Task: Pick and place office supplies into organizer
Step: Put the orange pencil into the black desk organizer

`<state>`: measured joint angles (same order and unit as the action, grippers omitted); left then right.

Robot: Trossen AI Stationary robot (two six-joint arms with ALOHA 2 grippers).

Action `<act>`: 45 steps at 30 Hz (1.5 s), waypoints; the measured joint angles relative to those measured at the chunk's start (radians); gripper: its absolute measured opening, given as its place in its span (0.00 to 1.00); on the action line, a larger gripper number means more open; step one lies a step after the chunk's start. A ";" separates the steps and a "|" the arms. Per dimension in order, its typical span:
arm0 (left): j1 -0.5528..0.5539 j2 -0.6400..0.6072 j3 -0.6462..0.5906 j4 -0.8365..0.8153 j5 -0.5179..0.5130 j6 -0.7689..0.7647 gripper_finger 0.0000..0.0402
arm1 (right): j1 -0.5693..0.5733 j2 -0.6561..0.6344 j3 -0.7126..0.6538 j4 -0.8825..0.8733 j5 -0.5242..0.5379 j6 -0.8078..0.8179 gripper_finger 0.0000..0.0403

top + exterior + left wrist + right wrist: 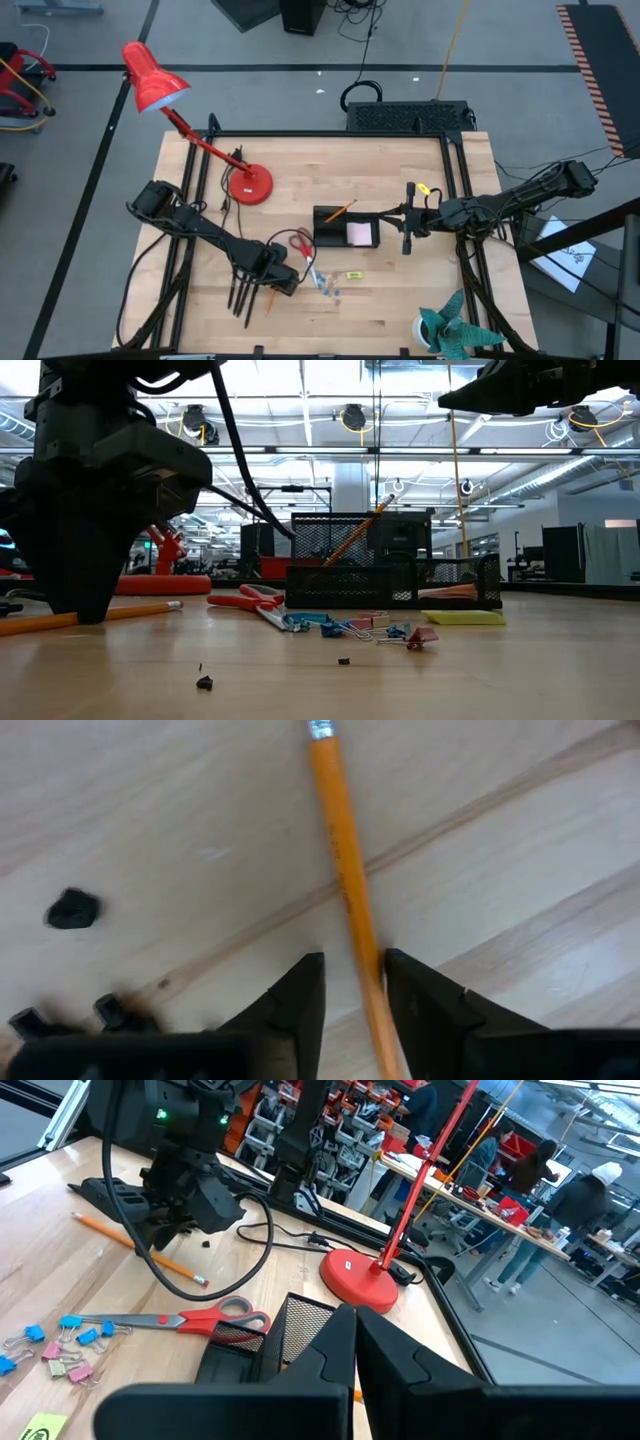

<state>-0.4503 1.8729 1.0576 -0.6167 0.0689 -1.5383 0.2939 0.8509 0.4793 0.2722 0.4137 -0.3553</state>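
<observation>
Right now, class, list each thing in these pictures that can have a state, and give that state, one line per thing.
Left gripper: low over the table, fingers either side of the orange pencil, a gap remaining.
Orange pencil: lying flat on the wood.
Right gripper: shut, empty, above the black mesh organizer.
Black mesh organizer: upright, holding a pencil and pink pad.
Red-handled scissors: closed, flat.

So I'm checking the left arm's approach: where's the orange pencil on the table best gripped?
Mid-shaft, from straight above. The orange pencil lies flat on the table, its thin shaft running between the left gripper jaws, so they close across its width.
</observation>
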 joint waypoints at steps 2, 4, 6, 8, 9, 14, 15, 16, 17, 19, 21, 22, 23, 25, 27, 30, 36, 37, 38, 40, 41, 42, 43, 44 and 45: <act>0.000 0.000 0.000 0.005 -0.001 0.007 0.25 | 0.000 0.000 0.000 0.001 0.000 0.000 0.01; 0.000 0.000 0.000 0.008 -0.007 0.008 0.24 | 0.000 0.000 0.000 0.000 0.000 0.000 0.01; -0.001 0.000 0.000 0.011 -0.011 0.010 0.23 | 0.000 0.000 0.000 0.001 0.000 0.000 0.01; -0.001 0.000 0.000 0.011 -0.020 0.018 0.23 | 0.000 0.000 0.000 0.001 0.000 0.000 0.01; -0.001 0.000 0.000 0.011 -0.027 0.021 0.23 | 0.000 0.000 0.000 0.001 0.000 0.000 0.01; -0.002 0.000 0.000 0.013 -0.043 0.046 0.23 | 0.000 0.000 0.000 0.001 0.000 0.000 0.01; -0.002 -0.002 0.000 0.014 -0.048 0.053 0.23 | 0.000 0.000 0.000 0.001 0.000 0.000 0.01; -0.002 -0.005 0.000 0.015 -0.053 0.062 0.23 | 0.000 0.000 0.000 0.001 0.000 0.000 0.01; -0.002 -0.006 -0.001 0.019 -0.057 0.068 0.23 | 0.000 0.000 0.000 0.001 0.000 0.000 0.01; -0.001 -0.014 -0.001 0.031 -0.075 0.077 0.23 | 0.000 0.000 0.000 0.001 0.000 0.000 0.01; -0.001 -0.027 -0.001 0.034 -0.094 0.090 0.23 | 0.000 0.000 0.000 0.001 0.000 0.000 0.01; -0.001 -0.036 -0.002 0.036 -0.102 0.095 0.23 | 0.000 0.000 0.000 0.001 0.000 0.000 0.01; -0.002 -0.043 -0.004 0.035 -0.119 0.098 0.23 | 0.000 0.000 0.000 0.001 0.000 0.000 0.01; 0.001 -0.057 -0.005 0.025 -0.149 0.101 0.23 | 0.000 0.000 0.000 0.001 0.000 0.000 0.01; 0.002 -0.068 -0.007 0.014 -0.170 0.101 0.23 | 0.000 0.000 0.000 0.001 0.000 0.000 0.01; 0.001 -0.073 -0.005 0.015 -0.175 0.108 0.23 | 0.000 0.000 0.000 0.002 0.000 0.000 0.01; 0.001 -0.077 -0.005 0.012 -0.169 0.113 0.23 | 0.000 0.000 0.000 0.002 0.000 0.000 0.01; 0.001 -0.077 -0.004 0.012 -0.162 0.111 0.23 | 0.000 0.000 0.000 0.002 0.000 0.000 0.01; 0.001 -0.077 -0.003 0.011 -0.148 0.107 0.23 | 0.000 0.000 0.000 0.002 0.000 0.000 0.01; 0.003 -0.078 -0.003 0.012 -0.131 0.106 0.23 | 0.000 0.000 0.000 0.002 0.000 0.000 0.01; 0.003 -0.079 -0.003 0.012 -0.123 0.106 0.23 | 0.000 0.000 0.000 0.002 0.000 0.000 0.01; 0.003 -0.079 -0.003 0.012 -0.123 0.106 0.23 | 0.000 0.000 0.000 0.002 0.000 0.000 0.01; 0.003 -0.079 -0.003 0.012 -0.122 0.104 0.23 | 0.000 0.000 0.000 0.002 0.000 0.000 0.01; 0.003 -0.079 -0.003 0.012 -0.122 0.104 0.23 | 0.000 0.000 0.000 0.002 0.000 0.000 0.01; 0.003 -0.079 -0.003 0.011 -0.121 0.104 0.23 | 0.000 0.000 0.000 0.002 0.000 0.000 0.01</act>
<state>-0.4473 1.7939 1.0550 -0.6059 -0.0522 -1.4338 0.2939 0.8509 0.4797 0.2737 0.4137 -0.3553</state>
